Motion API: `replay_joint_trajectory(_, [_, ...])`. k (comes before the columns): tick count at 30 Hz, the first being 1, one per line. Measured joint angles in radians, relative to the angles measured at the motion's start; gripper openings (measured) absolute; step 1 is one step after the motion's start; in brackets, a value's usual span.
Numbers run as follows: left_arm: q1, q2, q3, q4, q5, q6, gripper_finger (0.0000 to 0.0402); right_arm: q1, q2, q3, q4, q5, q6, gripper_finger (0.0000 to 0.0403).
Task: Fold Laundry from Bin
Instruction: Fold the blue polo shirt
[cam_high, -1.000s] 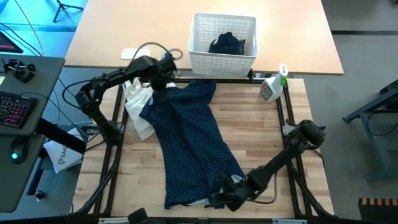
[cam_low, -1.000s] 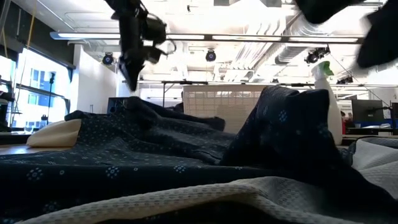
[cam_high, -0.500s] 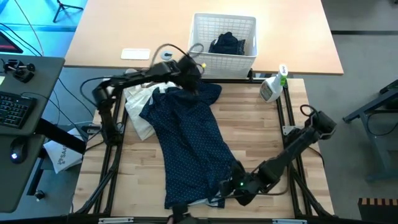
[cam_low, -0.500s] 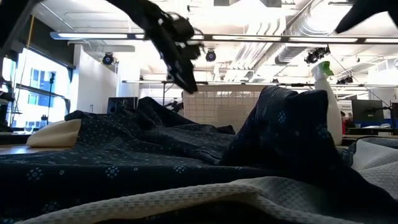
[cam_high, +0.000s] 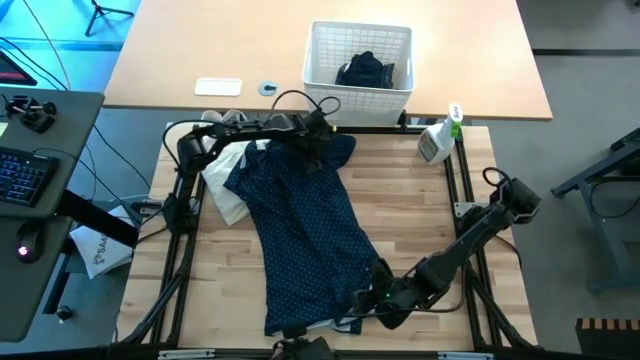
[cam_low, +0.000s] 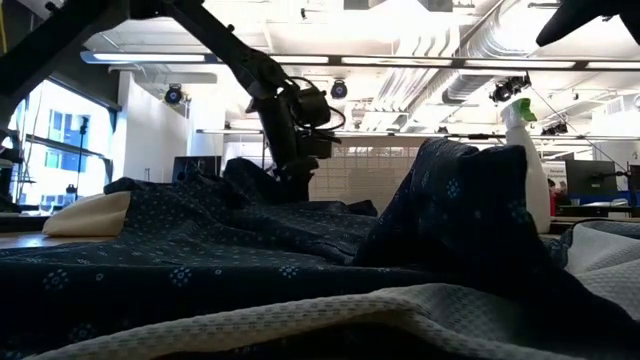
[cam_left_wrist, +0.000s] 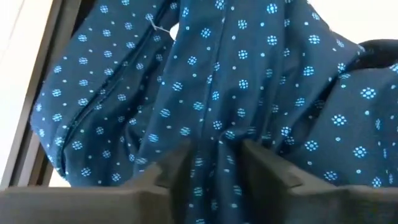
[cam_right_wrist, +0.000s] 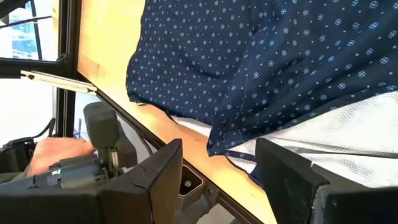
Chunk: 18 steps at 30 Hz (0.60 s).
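Dotted navy shirt (cam_high: 305, 235), soft and creased, spread down the centre of the slatted wood surface (cam_high: 420, 215). Left end effector (cam_high: 315, 150) closing on its upper edge; right end effector (cam_high: 372, 300) released beside the lower hem. Lattice-sided white bin (cam_high: 358, 70) at top centre holds a dark garment (cam_high: 365, 70).

Overhead camera looks straight down; low camera skims the worktop (cam_high: 420, 215); both wrist cameras sit close over the dotted shirt (cam_high: 305, 235).
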Motion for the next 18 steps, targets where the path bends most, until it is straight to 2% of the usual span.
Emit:
replay_joint_trajectory(4, [0.001, -0.008, 0.000, -0.012, 0.001, 0.002, 0.0027, 0.003, 0.000, 0.000, -0.006, -0.005, 0.000, 0.0199])
replay_joint_trajectory(5, [0.003, -0.021, 0.000, -0.017, -0.001, -0.007, 0.0014, 0.006, 0.000, 0.000, -0.009, -0.004, 0.000, 0.0199])
replay_joint_trajectory(12, [0.029, -0.206, 0.001, -0.009, -0.022, -0.117, 0.0002, 0.019, 0.022, 0.000, -0.033, -0.008, 0.007, 0.0199])
replay_joint_trajectory(18, [0.090, -0.319, -0.013, -0.003, -0.092, -0.198, 0.0000, 0.020, 0.091, 0.000, -0.031, -0.011, 0.061, 0.0199])
